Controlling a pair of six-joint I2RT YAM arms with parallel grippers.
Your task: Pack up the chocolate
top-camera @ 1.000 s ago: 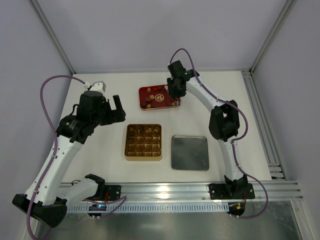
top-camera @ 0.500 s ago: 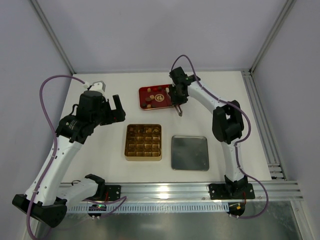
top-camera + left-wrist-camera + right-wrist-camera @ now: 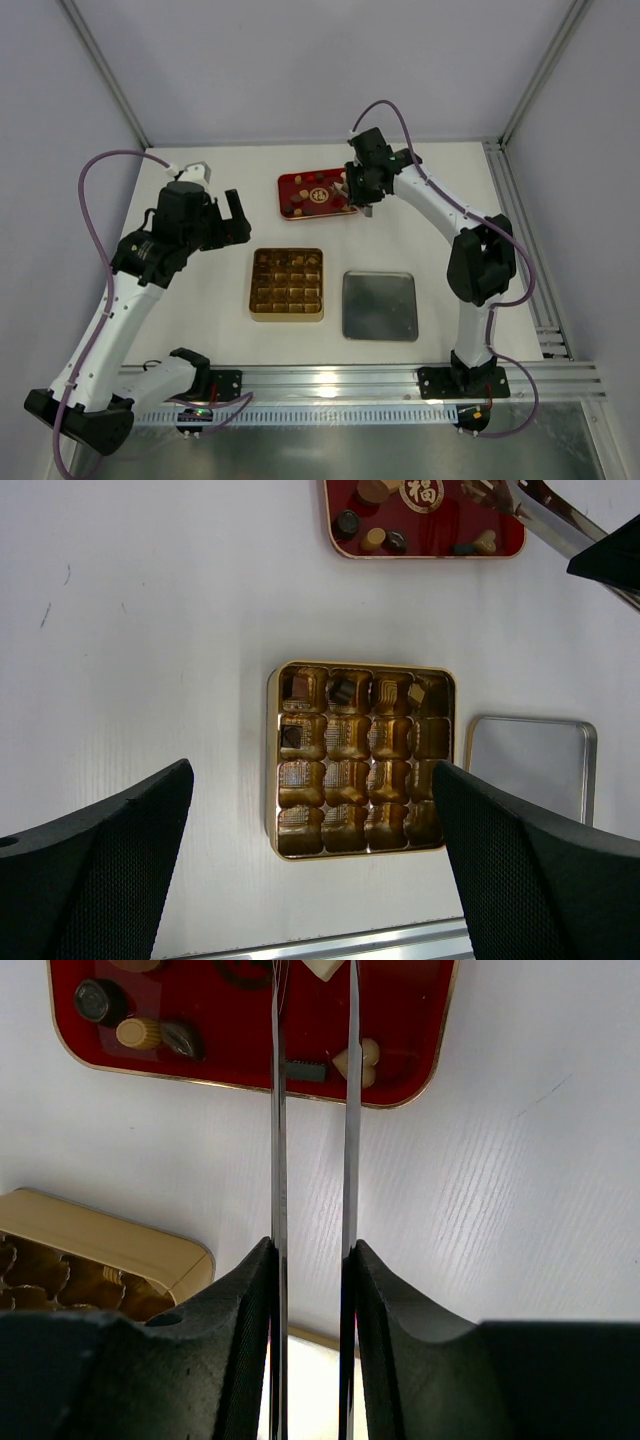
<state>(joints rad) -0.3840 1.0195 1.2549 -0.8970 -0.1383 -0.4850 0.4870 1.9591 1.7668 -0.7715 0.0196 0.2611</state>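
Observation:
Several chocolate pieces point(image 3: 312, 194) lie in the red tray point(image 3: 283, 180) at the back. In the right wrist view I see a cream heart point(image 3: 358, 1060) and dark and light round pieces point(image 3: 140, 1032). A few pieces point(image 3: 343, 689) sit in the gold box point(image 3: 254, 285). My right gripper point(image 3: 362, 188) is shut on metal tongs point(image 3: 278, 1110). Their two blades reach over the tray's right part, a cream piece point(image 3: 322, 968) between them near their tips. My left gripper point(image 3: 236, 214) is open and empty, high to the left of the gold box.
A grey metal lid point(image 3: 379, 305) lies flat right of the gold box, also in the left wrist view point(image 3: 525, 765). A metal rail point(image 3: 350, 378) runs along the near table edge. Frame posts stand at the back corners.
My right wrist has shifted right and turned, swinging the tongs with their tips still over the tray. The left arm has not moved.

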